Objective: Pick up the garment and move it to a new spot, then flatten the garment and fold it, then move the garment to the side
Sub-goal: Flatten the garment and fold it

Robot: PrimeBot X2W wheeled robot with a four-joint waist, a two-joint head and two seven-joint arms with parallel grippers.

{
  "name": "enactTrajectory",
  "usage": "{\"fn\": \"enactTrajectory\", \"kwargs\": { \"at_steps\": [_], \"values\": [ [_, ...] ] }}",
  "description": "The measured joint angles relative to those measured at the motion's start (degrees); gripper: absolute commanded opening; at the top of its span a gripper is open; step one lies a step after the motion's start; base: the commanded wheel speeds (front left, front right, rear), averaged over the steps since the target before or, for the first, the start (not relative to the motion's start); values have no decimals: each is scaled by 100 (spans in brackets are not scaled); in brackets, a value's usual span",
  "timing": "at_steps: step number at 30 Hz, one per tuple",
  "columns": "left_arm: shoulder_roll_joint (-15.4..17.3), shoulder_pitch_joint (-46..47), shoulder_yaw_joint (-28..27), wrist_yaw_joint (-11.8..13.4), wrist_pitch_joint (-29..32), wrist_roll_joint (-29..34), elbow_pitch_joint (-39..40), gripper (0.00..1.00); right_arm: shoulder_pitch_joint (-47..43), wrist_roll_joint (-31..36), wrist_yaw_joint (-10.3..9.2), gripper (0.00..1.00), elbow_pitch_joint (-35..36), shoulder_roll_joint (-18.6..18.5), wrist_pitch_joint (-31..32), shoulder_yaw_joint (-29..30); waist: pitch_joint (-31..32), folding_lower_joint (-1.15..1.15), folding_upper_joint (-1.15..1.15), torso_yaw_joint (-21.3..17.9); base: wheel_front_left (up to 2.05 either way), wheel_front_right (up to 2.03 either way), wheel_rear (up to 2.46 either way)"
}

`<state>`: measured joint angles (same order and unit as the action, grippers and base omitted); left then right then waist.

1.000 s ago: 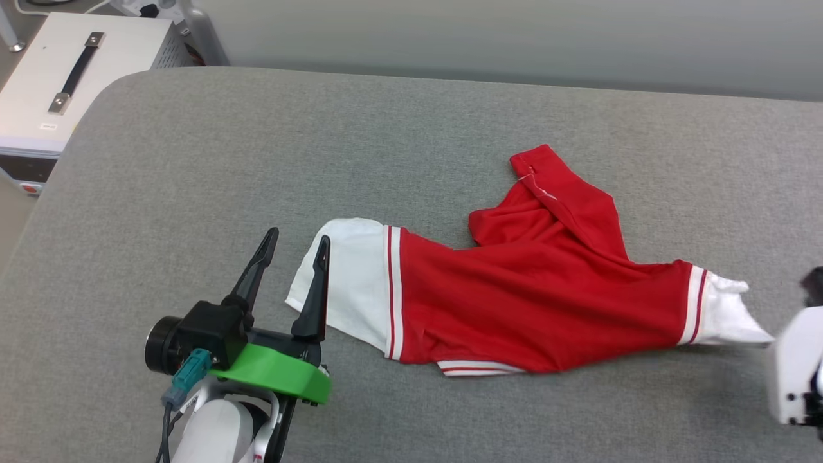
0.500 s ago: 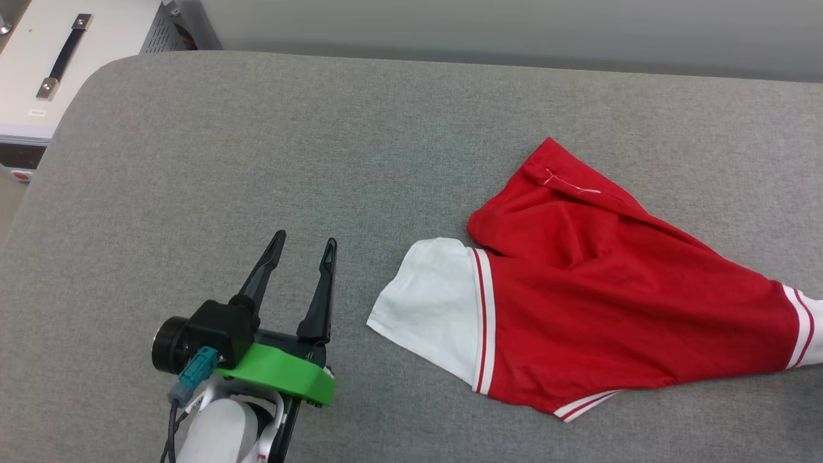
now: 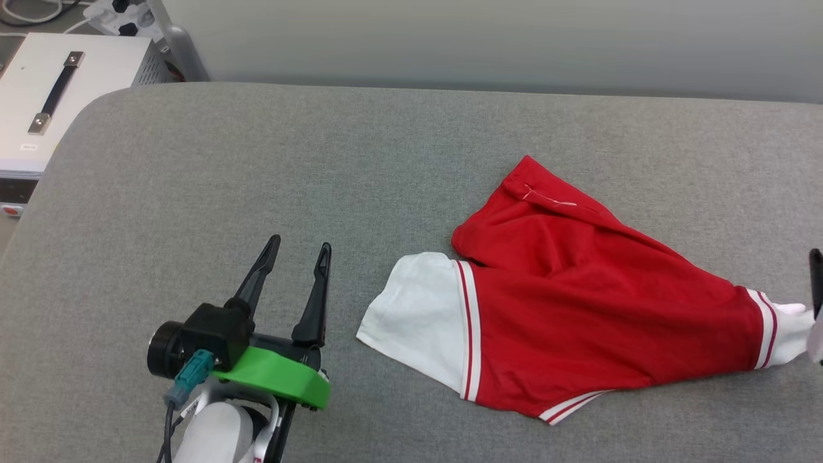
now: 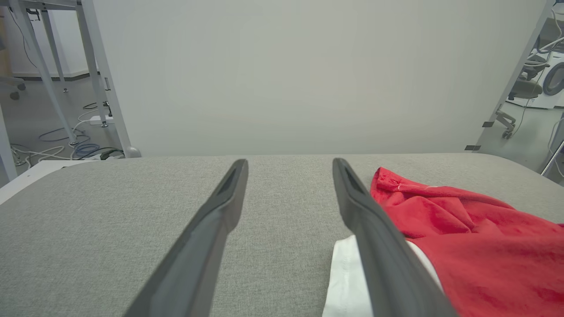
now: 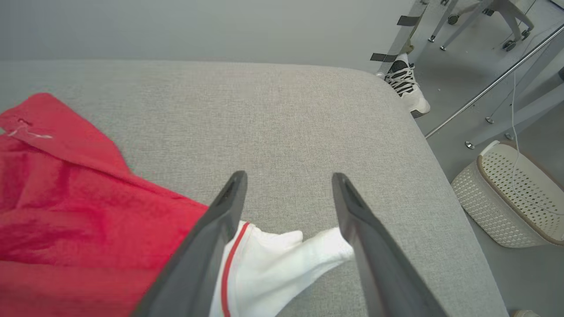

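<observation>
The garment (image 3: 578,308) lies crumpled on the grey table (image 3: 257,161), red body in the middle and a white sleeve with red-white trim at each end. My left gripper (image 3: 301,243) stands open just left of the near white sleeve (image 4: 348,273), not touching it. My right gripper (image 5: 289,175) is open over the other white sleeve (image 5: 282,255), which lies bunched up between its fingers. One dark finger (image 3: 816,283) of it shows at the right edge of the head view. The garment's print is hidden.
A white case with a black handle (image 3: 51,96) sits off the table's far left corner. Beyond the table's right edge stand a pale perforated basket (image 5: 511,193) and a person's shoe (image 5: 407,83). A wall runs behind the table.
The garment has slid to the right, away from my left gripper. My right gripper has opened and let go of the white sleeve. The head camera has shifted a little.
</observation>
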<state>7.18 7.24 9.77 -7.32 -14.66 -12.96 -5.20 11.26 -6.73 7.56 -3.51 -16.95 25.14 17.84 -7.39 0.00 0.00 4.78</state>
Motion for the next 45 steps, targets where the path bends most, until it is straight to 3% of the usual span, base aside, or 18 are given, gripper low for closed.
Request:
{"fn": "enactTrajectory", "kwargs": {
  "at_steps": [7, 19, 25, 30, 39, 40, 41, 42, 45],
  "values": [
    [1, -75, 5, 0, 0, -24, 23, 100, -198, -342, -2, 100, 633, 143, 145, -671, 161, 0, 0, -65, 0, 0, 0],
    [-24, -7, 101, 0, 0, -68, 102, 100, 555, -1079, -2, 100, 710, -432, 2863, -2084, -150, 0, 0, 329, 0, 0, 0],
    [-60, 80, 133, 0, 0, -84, 91, 100, 1180, -1252, -2, 100, 232, -526, 3628, -2384, -364, 0, 0, 650, 0, 0, 0],
    [-112, 193, 176, 0, 0, -118, 87, 100, 1493, -1235, -2, 100, -281, -537, 3832, -2449, -560, 0, 0, 916, 0, 0, 0],
    [-155, 269, 255, 0, 0, -124, 80, 100, 1710, -1050, -2, 100, -1109, -621, 3598, -2486, -885, 0, 0, 1358, 0, 0, 0],
    [-158, 272, 257, -1, 0, -124, 79, 100, 1722, -1050, -2, 87, -1161, -639, 3595, -2487, -908, 0, 0, 1391, 0, 0, 0],
    [-159, 274, 257, 0, 0, -124, 78, 100, 1725, -1050, -2, 31, -1217, -667, 3595, -2505, -933, 0, 0, 1430, 0, 0, 0],
    [-160, 274, 259, 0, 0, -124, 77, 100, 1727, -1051, -2, 0, -1250, -700, 3580, -2521, -954, 0, 0, 1465, 0, 0, 0],
    [-175, 276, 283, 0, 0, -124, 57, 100, 1794, -1049, -2, 0, -1323, -749, 3326, -2524, -984, 0, 0, 1549, 0, 0, 0]
  ]
}}
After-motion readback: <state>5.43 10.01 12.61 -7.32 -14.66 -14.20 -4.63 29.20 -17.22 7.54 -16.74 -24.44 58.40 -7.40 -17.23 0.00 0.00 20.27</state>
